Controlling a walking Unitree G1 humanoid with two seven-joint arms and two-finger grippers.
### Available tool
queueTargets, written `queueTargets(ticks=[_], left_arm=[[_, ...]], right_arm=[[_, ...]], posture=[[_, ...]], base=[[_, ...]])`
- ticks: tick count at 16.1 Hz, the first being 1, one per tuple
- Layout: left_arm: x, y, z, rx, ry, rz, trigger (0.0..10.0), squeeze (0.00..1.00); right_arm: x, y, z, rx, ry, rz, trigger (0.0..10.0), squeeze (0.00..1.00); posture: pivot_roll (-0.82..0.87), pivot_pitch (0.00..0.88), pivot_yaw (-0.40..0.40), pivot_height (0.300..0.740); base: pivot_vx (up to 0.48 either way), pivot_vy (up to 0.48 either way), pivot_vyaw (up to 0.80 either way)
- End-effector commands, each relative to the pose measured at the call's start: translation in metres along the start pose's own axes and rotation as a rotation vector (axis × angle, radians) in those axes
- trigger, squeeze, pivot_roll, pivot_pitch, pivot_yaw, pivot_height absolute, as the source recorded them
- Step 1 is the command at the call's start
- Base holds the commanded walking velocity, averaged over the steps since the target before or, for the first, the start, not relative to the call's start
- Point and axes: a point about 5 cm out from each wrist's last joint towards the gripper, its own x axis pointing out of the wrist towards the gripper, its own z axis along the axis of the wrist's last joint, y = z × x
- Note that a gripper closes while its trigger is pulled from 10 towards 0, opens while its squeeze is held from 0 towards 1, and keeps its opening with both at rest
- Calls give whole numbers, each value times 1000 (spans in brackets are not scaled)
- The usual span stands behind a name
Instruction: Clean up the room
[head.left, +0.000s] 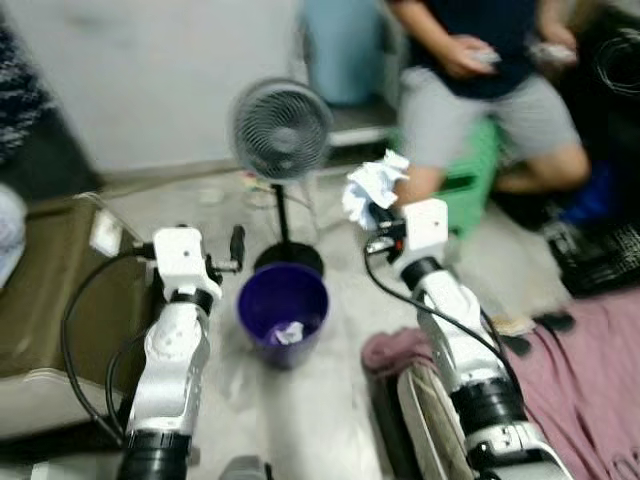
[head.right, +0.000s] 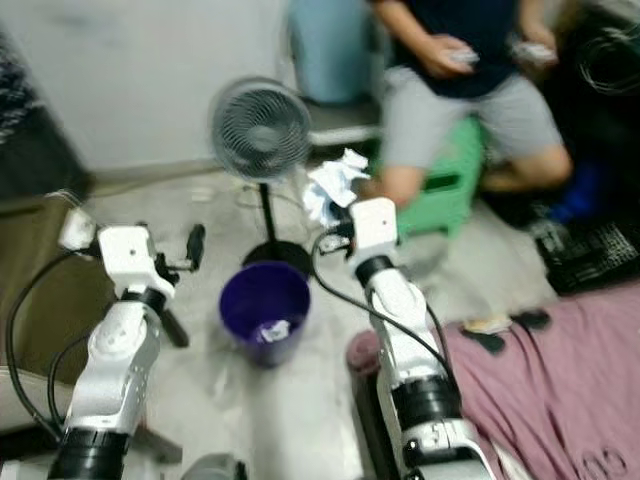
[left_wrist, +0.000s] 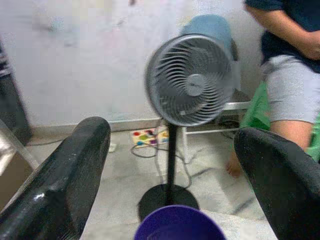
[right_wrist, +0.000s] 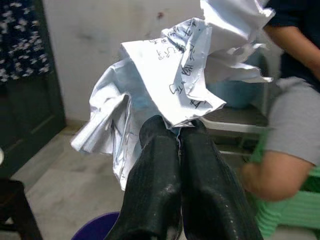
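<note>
Crumpled paper right of the bin
Right gripper (right_wrist: 178, 131) pinches crumpled paper (right_wrist: 165, 85) at two o'clock of the purple bin (head.left: 283, 312); left gripper (left_wrist: 172, 165) gapes wide, empty.

The purple bin (head.left: 283, 312) stands open-topped on the floor between the two arms, with bare floor (head.left: 300, 410) in front of it. Just behind it a standing fan (head.left: 281, 130) rises on its pole, and beyond that a seated person (head.left: 480, 90) on a green stool (head.left: 470, 170) blocks the far right. A pink cloth (head.left: 590, 370) covers the floor on the right, and a raised brown surface (head.left: 50, 300) lies on the left.

Blurred head views; seated person (head.left: 480, 90) cut off above the chest; bucket (left_wrist: 179, 224) rim cropped.
</note>
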Motion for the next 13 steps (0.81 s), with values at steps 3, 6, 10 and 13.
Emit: queueTargets(ticks=[3,6,10,13], left_arm=[[1,5,-2,-19,15,11,10000,0],[0,4,-2,-24,11,9,10000,0],[-10,19,-2,-47,4,31,10000,0],[-25,32,-8,-33,15,55,10000,0]], right_arm=[[2,4,3,2,-10,8,10000,0],[2,4,3,1,-8,9,10000,0],[-3,-11,5,-4,-14,-73,10000,0],[-22,-38,6,1,13,-186,10000,0]], posture=[[-109,0,-6,740],[-108,0,-8,740],[-111,0,-2,740],[-111,0,-5,740]], base=[[0,0,800],[0,0,800],[0,0,400],[0,0,0]])
